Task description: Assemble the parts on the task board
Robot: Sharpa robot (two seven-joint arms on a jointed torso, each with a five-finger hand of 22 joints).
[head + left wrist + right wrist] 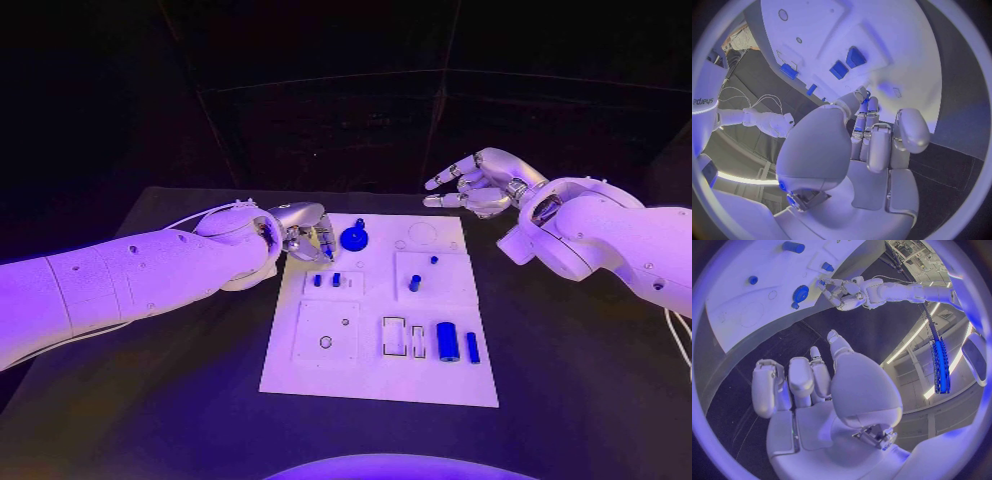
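Note:
The white task board (pixel 372 375) lies in the middle of the black table. On it are a round blue gear (pixel 353 238), two short blue pegs (pixel 326 281), another peg (pixel 414 284), a thick blue cylinder (pixel 447 342) and a thin blue pin (pixel 472 347). My left hand (pixel 300 235) hovers at the board's far left corner, just beside the gear, fingers curled in. A small blue part (pixel 867 94) shows at its fingertips (pixel 862 107). My right hand (pixel 476 180) is raised beyond the board's far right corner, fingers apart and holding nothing.
Empty cut-out slots (pixel 402 336) sit near the cylinder, and a square plate (pixel 327 333) with a small hole occupies the board's near left. Bare black table (pixel 188 370) surrounds the board on all sides.

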